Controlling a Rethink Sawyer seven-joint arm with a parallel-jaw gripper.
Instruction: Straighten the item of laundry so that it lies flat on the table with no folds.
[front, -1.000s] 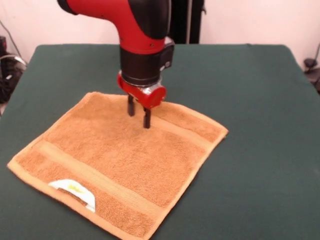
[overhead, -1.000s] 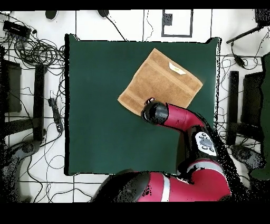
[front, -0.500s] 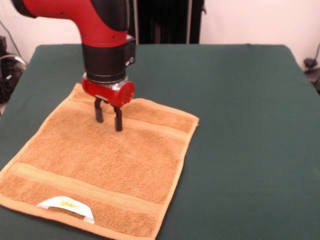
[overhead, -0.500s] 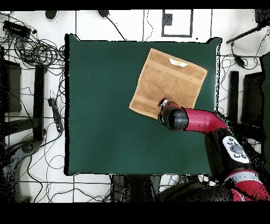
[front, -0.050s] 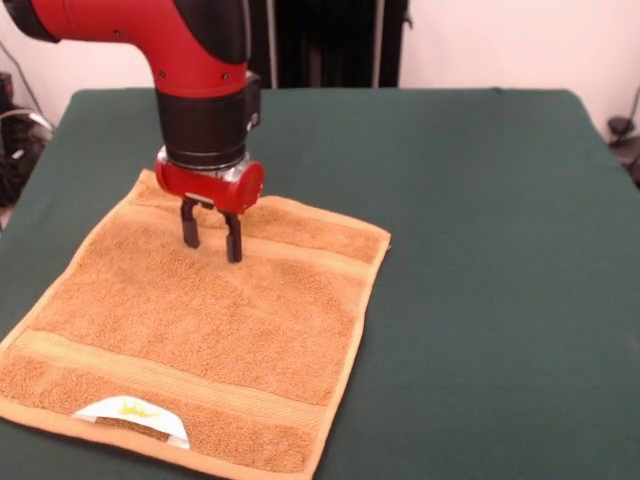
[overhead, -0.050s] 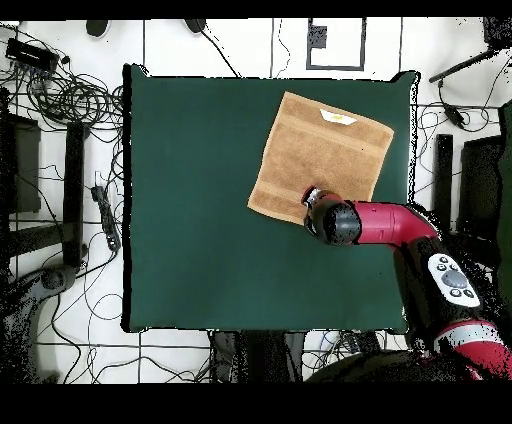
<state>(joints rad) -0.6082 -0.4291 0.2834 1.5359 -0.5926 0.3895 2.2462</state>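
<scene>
Surface: dark green cloth-topped table (front, -0.050s: 500, 250), far larger than what lies on it; pale wall behind in the front view, cables on the floor around it in the overhead view.
Label: white tag (front, -0.050s: 132, 415) at the towel's nearest edge, well in front of the gripper.
Near band: paler woven stripe (front, -0.050s: 160, 375) just beyond the tag, running edge to edge.
Towel: orange-tan terry towel (front, -0.050s: 230, 330), spread flat below and in front of the gripper, no folds visible; near corners cut off by the front view's frame.
Gripper: black fingers under a red wrist (front, -0.050s: 209, 233), fully open, gripping nothing; tips at the towel's surface beside the far band, contact hard to confirm.
Far band: second pale stripe (front, -0.050s: 320, 255) just behind and beside the fingers.
Arm: red and black, descending from above.
</scene>
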